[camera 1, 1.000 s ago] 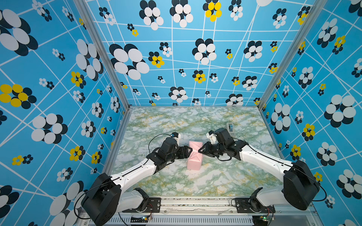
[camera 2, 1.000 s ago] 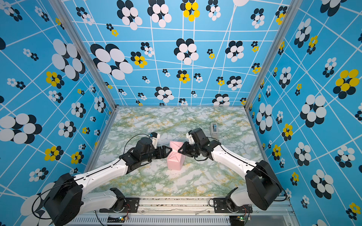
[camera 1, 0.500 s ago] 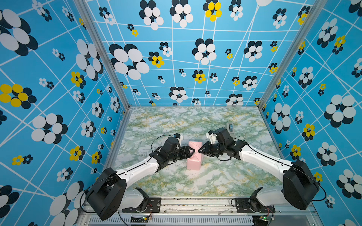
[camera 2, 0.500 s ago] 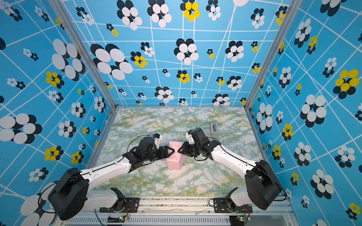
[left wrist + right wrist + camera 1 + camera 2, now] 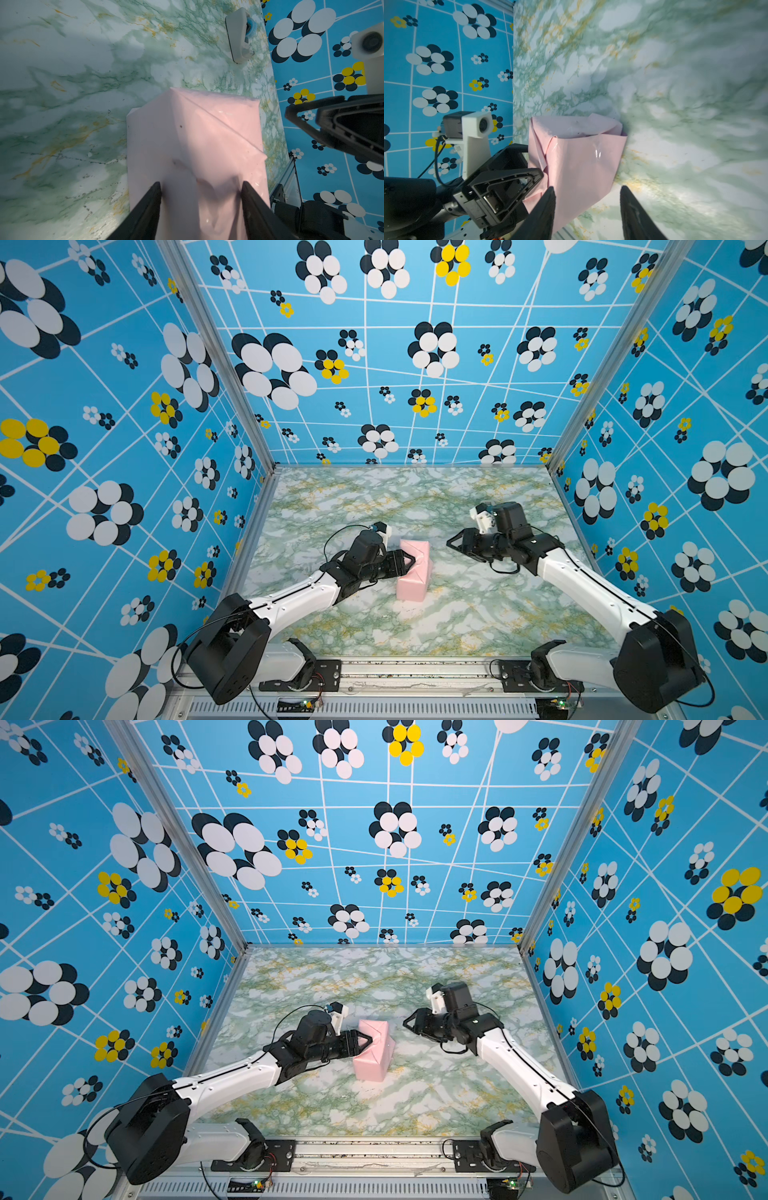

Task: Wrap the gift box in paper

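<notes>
While my L gripper (image 5: pixel 410 562) rests jaws apart against the pink-wrapped gift box (image 5: pixel 411 589) mid-worktop, I see R gripper (image 5: pixel 451 543) released, empty, near it.

The paper (image 5: pixel 197 135) is shown as a thin, pale pink sheet with a satin sheen, creased at its folds and dotted with small glossy glints. The tabletop (image 5: pixel 415 497) is given a smooth, faintly shiny finish printed like green-and-white marble, edged by brushed metal rails (image 5: pixel 415 666), while the walls (image 5: pixel 124 385) are lined with a matt printed sheet. The left pincer (image 5: pixel 201 185) and right pincer (image 5: pixel 587 188) are made of matt black hard plastic, the arm shells (image 5: pixel 299 601) of smooth white plastic, and the tape dispenser (image 5: pixel 236 35) of smooth off-white plastic.
</notes>
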You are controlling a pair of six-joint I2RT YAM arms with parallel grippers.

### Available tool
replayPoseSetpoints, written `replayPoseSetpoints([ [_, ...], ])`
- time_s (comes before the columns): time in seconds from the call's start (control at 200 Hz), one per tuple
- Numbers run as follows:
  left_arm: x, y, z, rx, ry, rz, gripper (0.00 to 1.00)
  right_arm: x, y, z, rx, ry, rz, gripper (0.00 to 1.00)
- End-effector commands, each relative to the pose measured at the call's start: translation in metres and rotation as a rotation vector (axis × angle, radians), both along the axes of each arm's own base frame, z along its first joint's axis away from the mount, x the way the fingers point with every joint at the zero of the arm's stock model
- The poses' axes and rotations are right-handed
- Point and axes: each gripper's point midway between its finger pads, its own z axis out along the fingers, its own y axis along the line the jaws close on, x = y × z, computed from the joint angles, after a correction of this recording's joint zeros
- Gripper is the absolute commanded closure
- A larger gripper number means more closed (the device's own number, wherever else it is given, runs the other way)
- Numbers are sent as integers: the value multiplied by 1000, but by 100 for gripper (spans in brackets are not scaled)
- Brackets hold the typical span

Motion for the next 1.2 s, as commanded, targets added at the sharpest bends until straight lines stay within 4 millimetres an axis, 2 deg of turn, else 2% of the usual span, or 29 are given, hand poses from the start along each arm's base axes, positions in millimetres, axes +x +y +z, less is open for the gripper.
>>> replayPoseSetpoints([
  [0.0,-20,25,-52,170,113,16,39,9,-40,1,-49,-31,45,48],
  [0.02,-20,25,-53,170,114,17,39,19,-57,-1,-51,-30,13,48],
  [0.13,-19,24,-51,174,109,10,38,53,-99,-17,-33,1,-10,50],
  [0.28,-18,28,-49,173,103,23,38,102,-134,-31,50,-8,10,59],
  [0.355,-17,29,-48,175,97,32,38,120,-146,-47,52,18,-3,60],
  [0.515,-15,32,-48,177,98,44,38,142,-157,-79,9,33,0,61],
  [0.7,-11,35,-46,178,93,56,37,156,-158,-101,28,45,24,61],
  [0.925,-7,38,-46,178,93,67,37,164,-151,-113,101,47,54,61],
  [1.195,-8,40,-48,180,101,72,37,157,-144,-113,147,57,92,64],
])
